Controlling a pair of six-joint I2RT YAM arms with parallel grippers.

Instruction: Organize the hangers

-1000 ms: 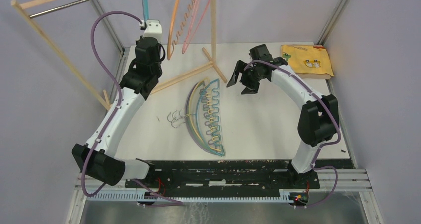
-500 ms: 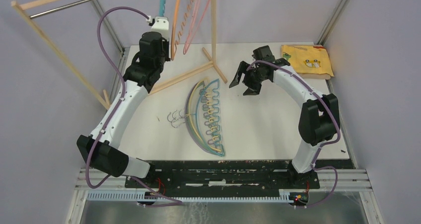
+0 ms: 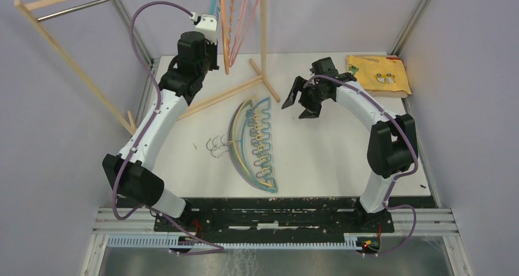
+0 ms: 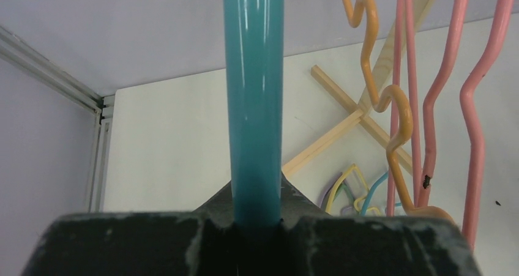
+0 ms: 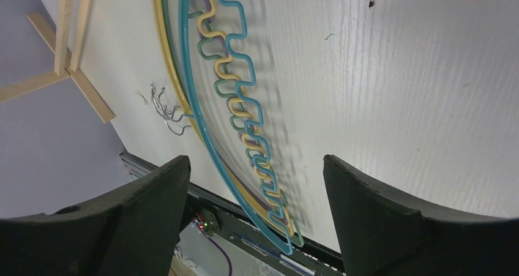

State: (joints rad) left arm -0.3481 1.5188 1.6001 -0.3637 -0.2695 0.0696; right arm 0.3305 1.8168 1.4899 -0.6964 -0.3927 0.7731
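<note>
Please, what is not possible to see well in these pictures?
1. Top view: hooks of the hanging hangers are cut off by the upper edge.
2. Top view: how many hangers make the table pile; they overlap.
3. Left wrist view: the hook of the teal hanger lies beyond the upper edge.

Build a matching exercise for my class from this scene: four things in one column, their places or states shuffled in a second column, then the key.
Column 1
1. thin teal plastic hanger
2. heap of pastel plastic hangers
3. folded yellow cloth
4. right hand

Column 2
A. open, holding nothing
B. lying flat on the white table
C. at the table's far right corner
D. clamped in the shut left hand

Pairs: 1-D, 2-B, 3-C, 4-A
</note>
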